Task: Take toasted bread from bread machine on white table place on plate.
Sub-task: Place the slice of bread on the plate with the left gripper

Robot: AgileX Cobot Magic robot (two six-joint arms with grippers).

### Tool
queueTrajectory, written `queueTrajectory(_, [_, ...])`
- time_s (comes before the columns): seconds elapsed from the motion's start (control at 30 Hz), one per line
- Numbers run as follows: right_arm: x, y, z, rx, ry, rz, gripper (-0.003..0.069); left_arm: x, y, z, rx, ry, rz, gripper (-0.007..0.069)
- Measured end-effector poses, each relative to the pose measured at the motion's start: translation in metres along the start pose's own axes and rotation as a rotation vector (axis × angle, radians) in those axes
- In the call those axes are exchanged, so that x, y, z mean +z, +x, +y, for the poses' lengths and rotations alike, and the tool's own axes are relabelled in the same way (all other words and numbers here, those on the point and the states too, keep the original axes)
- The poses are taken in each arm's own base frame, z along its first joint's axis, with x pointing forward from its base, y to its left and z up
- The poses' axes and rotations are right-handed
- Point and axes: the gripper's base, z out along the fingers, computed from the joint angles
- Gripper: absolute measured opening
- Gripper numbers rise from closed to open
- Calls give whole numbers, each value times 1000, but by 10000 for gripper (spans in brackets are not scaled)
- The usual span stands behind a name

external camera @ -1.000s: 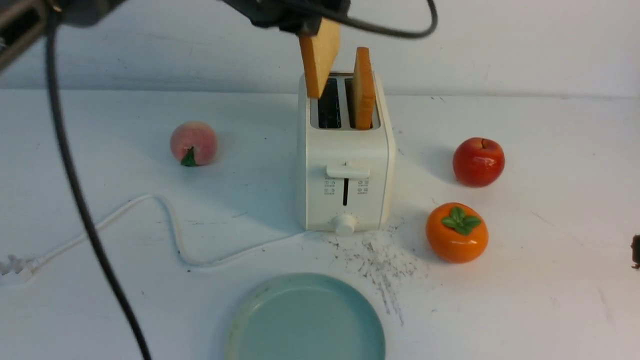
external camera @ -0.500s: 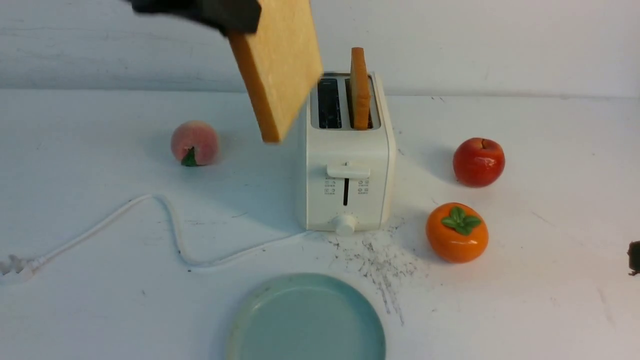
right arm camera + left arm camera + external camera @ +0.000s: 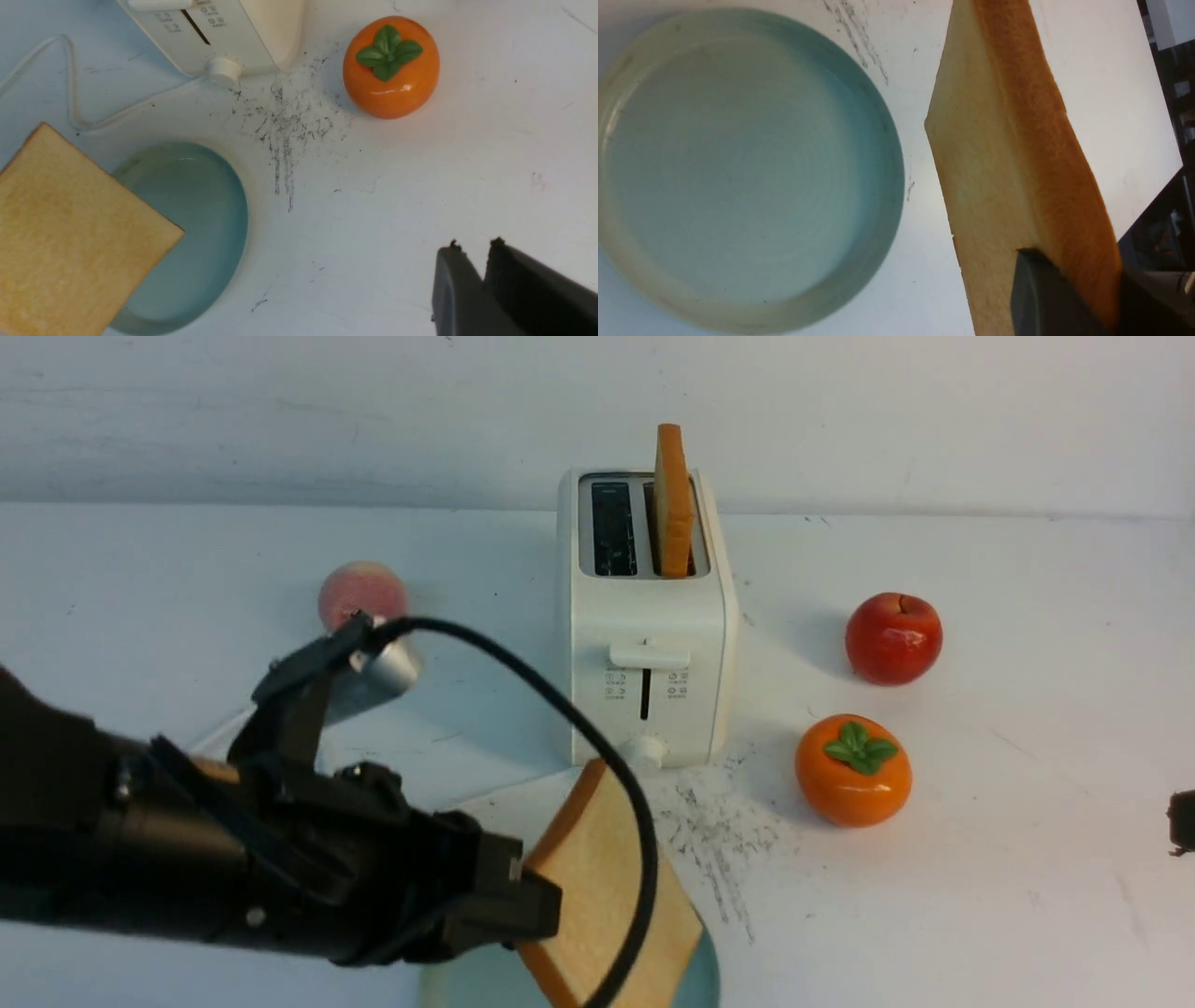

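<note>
White table [image 3: 980,896] carries the bread machine [image 3: 644,644], our landmark, with one slice of toasted bread [image 3: 672,499] upright in its right-hand slot. In front of the bread machine we see the left gripper [image 3: 537,901] clamped on a second slice [image 3: 607,887], held tilted over the plate [image 3: 892,186]. Further to its front right, the right gripper [image 3: 476,247] shows fingers narrowly parted, holding nothing.

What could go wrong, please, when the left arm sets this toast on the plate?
The left gripper pinches the toast slice by one edge, tilted; it could pivot or slip. It looks off-centre from the plate, so releasing now might drop it on the rim or the white table.
</note>
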Motion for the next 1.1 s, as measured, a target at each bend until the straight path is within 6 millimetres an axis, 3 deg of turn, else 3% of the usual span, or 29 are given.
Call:
queueTrajectory(0.23, [0, 0, 0, 0, 0, 1, 111, 21, -3, 16, 14, 20, -86, 90])
queueTrajectory(0.47, [0, 1, 0, 0, -1, 7, 118, 47, -2, 33, -19, -14, -30, 90])
queueTrajectory(0.9, [0, 2, 0, 0, -4, 22, 120, 63, -2, 53, 8, -129, -10, 90])
queueTrajectory(1.07, [0, 2, 0, 0, -5, 24, 125, 68, 0, 58, 12, -143, 17, 160])
queueTrajectory(1.1, [0, 2, 0, 0, -5, 24, 127, 69, 1, 60, 30, -153, 33, 212])
